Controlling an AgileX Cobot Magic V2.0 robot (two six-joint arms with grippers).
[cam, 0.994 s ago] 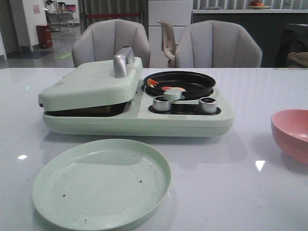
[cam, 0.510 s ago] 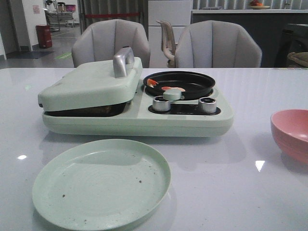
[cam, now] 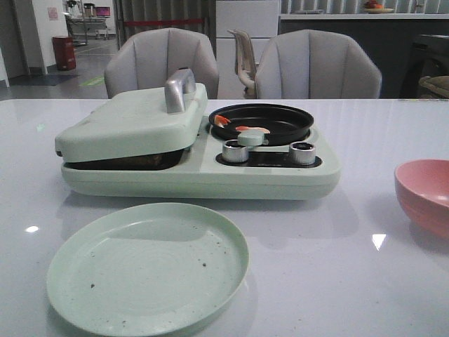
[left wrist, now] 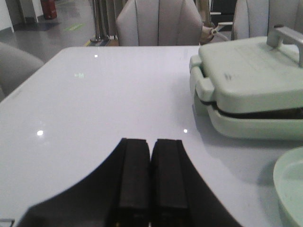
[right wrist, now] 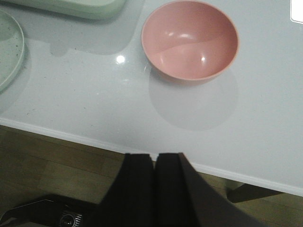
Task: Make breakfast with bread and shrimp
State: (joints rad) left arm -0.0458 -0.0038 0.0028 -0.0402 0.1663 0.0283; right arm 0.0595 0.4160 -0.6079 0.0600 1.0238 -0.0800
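Observation:
A pale green breakfast maker (cam: pixel 203 168) stands mid-table, its griddle lid (cam: pixel 133 119) closed. The bread is hidden; only a dark gap shows under the lid. Two small orange-pink shrimp (cam: pixel 223 120) (cam: pixel 251 129) lie in the black round pan (cam: pixel 280 116) on the maker's right side. My left gripper (left wrist: pixel 151 142) is shut and empty, over bare table left of the maker (left wrist: pixel 251 90). My right gripper (right wrist: pixel 155 156) is shut and empty, at the table's near edge, short of the pink bowl (right wrist: pixel 190 40). Neither gripper shows in the front view.
An empty pale green plate (cam: pixel 147 267) lies in front of the maker, and its rim shows in both wrist views (left wrist: pixel 289 184) (right wrist: pixel 7 52). The empty pink bowl (cam: pixel 424 196) stands at the right. Two grey chairs (cam: pixel 165 60) (cam: pixel 316 63) stand behind the table.

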